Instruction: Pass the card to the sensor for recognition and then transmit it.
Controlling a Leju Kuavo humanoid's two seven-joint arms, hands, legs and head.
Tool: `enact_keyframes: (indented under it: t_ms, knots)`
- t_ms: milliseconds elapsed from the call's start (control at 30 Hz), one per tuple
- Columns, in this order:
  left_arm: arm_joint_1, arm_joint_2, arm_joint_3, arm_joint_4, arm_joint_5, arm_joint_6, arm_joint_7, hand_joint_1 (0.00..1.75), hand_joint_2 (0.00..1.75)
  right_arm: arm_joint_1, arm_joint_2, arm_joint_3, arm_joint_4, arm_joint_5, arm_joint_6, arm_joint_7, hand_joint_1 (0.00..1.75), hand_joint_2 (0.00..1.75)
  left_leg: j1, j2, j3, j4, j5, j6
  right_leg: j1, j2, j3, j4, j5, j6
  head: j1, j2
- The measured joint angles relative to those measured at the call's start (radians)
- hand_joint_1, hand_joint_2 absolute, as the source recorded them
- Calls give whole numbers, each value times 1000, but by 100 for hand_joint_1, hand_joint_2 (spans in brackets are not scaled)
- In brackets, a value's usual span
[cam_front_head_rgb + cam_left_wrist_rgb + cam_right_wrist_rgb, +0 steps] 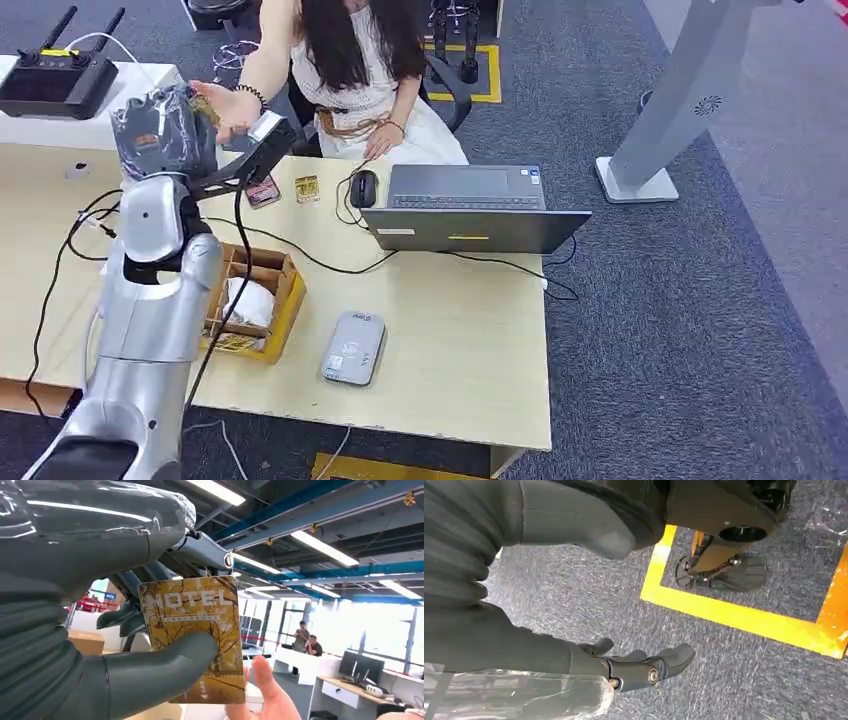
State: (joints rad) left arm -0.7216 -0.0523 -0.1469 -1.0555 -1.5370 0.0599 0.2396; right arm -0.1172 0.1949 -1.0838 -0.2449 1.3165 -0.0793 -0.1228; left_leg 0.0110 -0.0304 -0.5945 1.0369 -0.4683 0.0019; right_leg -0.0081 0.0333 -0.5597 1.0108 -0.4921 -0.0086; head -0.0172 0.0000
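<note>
- My left robot hand (125, 645) pinches the gold hotel card (197, 635), lettering clear from the wrist.
- From my head, a person's palm (228, 108) is beside the card.
- My right robot hand (634, 667) hangs loose, fingers apart, over carpet.

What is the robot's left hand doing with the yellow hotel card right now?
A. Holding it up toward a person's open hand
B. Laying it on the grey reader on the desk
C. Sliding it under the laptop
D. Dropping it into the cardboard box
A: in the left wrist view the left hand pinches the card under its thumb, with a person's hand just beyond it.
</note>
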Motion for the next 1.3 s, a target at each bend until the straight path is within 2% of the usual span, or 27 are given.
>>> enact_keyframes:
  t_ms: [267, 400, 767, 900, 1000, 1067, 1133, 1300]
  knots:
    - [-2, -2, -3, 19, 0, 2, -27, 0, 175, 2, 2, 0, 0, 0, 0, -2, 0, 175, 0, 0, 0, 0, 0, 0, 0, 0, 0, 0, 0, 0, 0, 0]
    - [-1, -5, -3, 21, 0, 24, -53, 0, 175, 2, 2, 0, 0, 0, 1, -3, 0, 175, 0, 0, 0, 0, 0, 0, 0, 0, 0, 0, 0, 0, 0, 0]
    - [8, -12, -3, 20, 0, 27, -65, 0, 175, 2, 2, 0, 0, -2, 0, -3, 0, 175, 0, 0, 0, 0, 0, 0, 0, 0, 0, 0, 0, 0, 0, 0]
    - [30, -27, -3, -8, 0, 29, -115, 0, 175, 3, 2, 0, 0, -8, 10, -3, 0, 175, 0, 0, 0, 0, 0, 0, 0, 0, 0, 0, 0, 0, 0, 0]
    - [102, -63, -3, -100, 0, 14, -230, 0, 175, 3, 2, -5, -1, -30, 23, -10, 0, 175, -1, 0, -1, 0, 0, 0, -1, 0, 0, -1, 0, 0, 0, 0]
    - [188, -78, -7, -186, 7, 10, -295, 0, 175, 3, 2, -15, -1, -52, 22, -14, 0, 175, -1, 2, -1, 0, -2, 2, -1, 2, 0, -1, 0, 1, 0, 0]
    - [297, -78, -35, -273, 20, 21, -329, 0, 175, 6, 2, -29, -1, -71, 21, -14, 0, 175, -1, 3, -1, 0, -3, 2, -1, 4, 0, -1, -1, 1, 0, 0]
    - [588, -16, -113, -450, 69, 189, -375, 0, 175, 15, 2, -58, -7, -85, 13, -14, 0, 175, -1, 3, -1, 0, -5, 1, -1, 4, -1, -1, -4, 2, 0, 0]
